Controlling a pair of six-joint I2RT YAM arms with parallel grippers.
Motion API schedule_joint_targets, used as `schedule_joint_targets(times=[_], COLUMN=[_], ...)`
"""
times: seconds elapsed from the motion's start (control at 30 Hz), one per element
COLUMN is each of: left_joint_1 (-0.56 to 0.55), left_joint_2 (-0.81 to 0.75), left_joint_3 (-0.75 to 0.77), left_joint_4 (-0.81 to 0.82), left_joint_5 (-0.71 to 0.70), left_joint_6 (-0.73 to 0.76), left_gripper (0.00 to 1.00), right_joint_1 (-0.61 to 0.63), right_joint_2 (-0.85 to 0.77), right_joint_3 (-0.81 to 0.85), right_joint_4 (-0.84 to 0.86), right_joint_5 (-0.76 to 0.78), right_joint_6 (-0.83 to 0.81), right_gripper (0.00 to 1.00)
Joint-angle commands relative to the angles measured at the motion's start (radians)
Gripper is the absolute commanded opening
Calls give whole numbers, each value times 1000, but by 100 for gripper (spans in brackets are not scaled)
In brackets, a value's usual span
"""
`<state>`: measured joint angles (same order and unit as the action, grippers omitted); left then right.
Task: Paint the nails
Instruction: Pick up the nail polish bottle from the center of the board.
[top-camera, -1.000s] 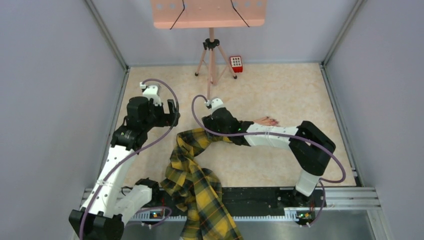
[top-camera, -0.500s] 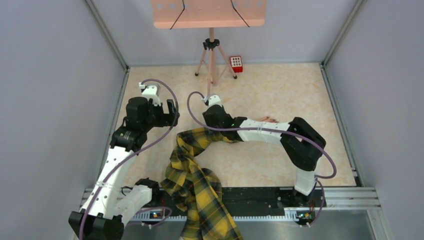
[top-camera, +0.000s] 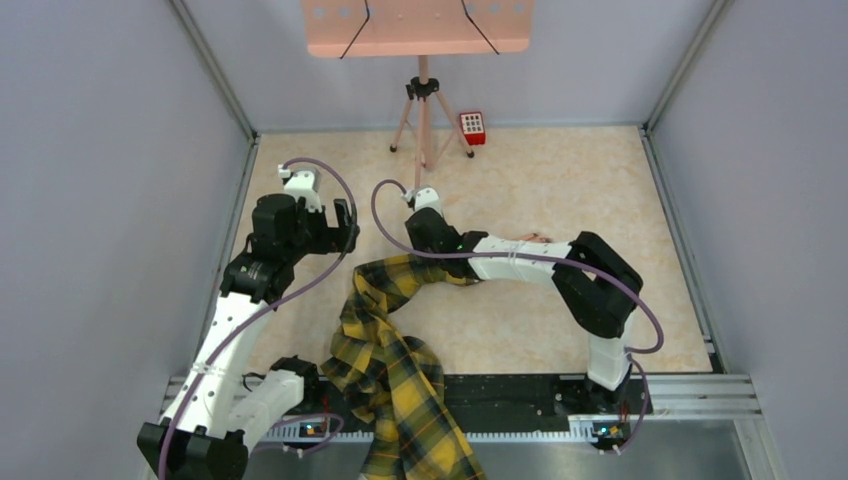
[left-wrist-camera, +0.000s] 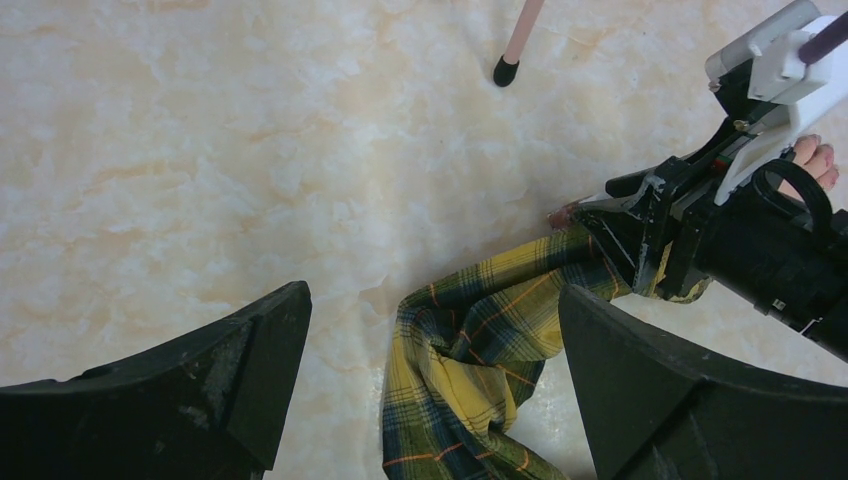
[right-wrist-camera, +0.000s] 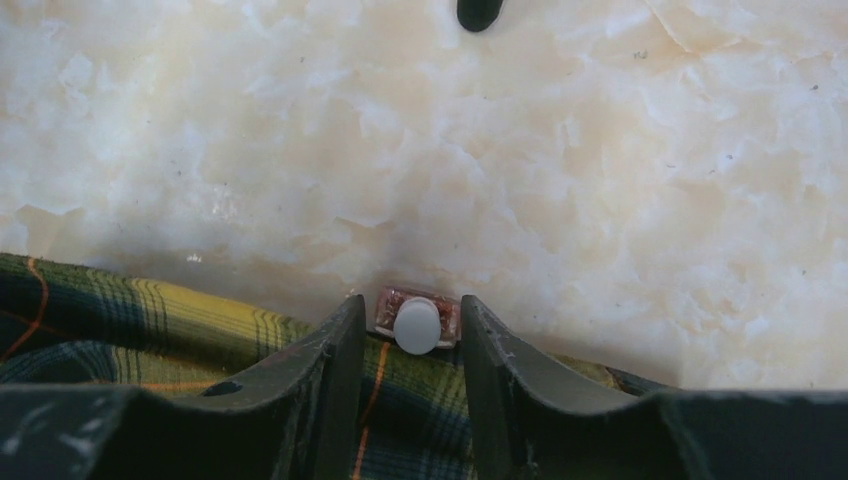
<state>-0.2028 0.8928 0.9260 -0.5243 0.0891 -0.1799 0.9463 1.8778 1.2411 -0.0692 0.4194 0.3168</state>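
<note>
A small bottle (right-wrist-camera: 417, 322) of reddish glittery polish with a white cap lies at the edge of the yellow-black plaid sleeve (top-camera: 385, 340). My right gripper (right-wrist-camera: 412, 320) points down over the sleeve's end, its jaws closing on the bottle from both sides. The left wrist view shows the same gripper from the side, the bottle (left-wrist-camera: 562, 213) at the fingertips. The pale mannequin hand (left-wrist-camera: 815, 160) peeks out behind my right wrist; its nails are too small to make out, and the arm hides most of the hand (top-camera: 535, 238) from above. My left gripper (left-wrist-camera: 435, 330) hovers open above the sleeve, holding nothing.
A pink tripod (top-camera: 423, 120) carrying a pinkish board (top-camera: 418, 25) stands at the back, one foot (right-wrist-camera: 478, 12) just beyond the bottle. A small red keypad box (top-camera: 472, 127) sits by the back wall. Grey walls enclose the marbled table (top-camera: 560, 180).
My right wrist has shifted slightly left and away, and its jaws have narrowed around the bottle. The left arm has not moved.
</note>
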Motion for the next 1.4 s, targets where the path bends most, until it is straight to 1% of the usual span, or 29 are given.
schedule_joint_targets(times=[0.0,0.13,0.17,0.23,0.33,0.5,0.67,0.77,0.87,1.0,1.17,1.27,1.37], left_joint_1=[3,3,3,3,3,3,3,2,0,-9,-55,-90,-137], left_joint_2=[1,-2,-4,-1,8,18,10,2,-2,-5,-22,-33,-38], left_joint_3=[-2,-2,-3,-3,-3,-3,-11,-17,-27,-40,-74,-98,-113], left_joint_4=[35,35,35,35,35,35,45,64,90,125,206,274,302], left_joint_5=[8,-1,-1,6,21,40,77,139,216,324,468,566,588], left_joint_6=[8,8,7,10,13,15,27,29,28,19,-16,-45,-44], left_gripper=[99,99,99,99,99,99,99,98,94,94,93,93,93], right_joint_1=[-9,-14,-15,-15,-16,-24,-86,-126,-150,-183,-193,-193,-190], right_joint_2=[30,38,41,41,26,-20,-119,-205,-281,-411,-562,-620,-641], right_joint_3=[54,57,60,59,52,27,-30,-76,-101,-143,-178,-193,-183], right_joint_4=[1,2,1,0,3,9,20,15,-21,-75,-152,-141,-129], right_joint_5=[26,27,28,37,58,66,-9,-65,-104,-239,-378,-509,-615], right_joint_6=[21,25,25,24,25,22,44,43,36,56,83,124,169], right_gripper=[38,34,28,14,0,0,0,0,0,0,0,0,0])
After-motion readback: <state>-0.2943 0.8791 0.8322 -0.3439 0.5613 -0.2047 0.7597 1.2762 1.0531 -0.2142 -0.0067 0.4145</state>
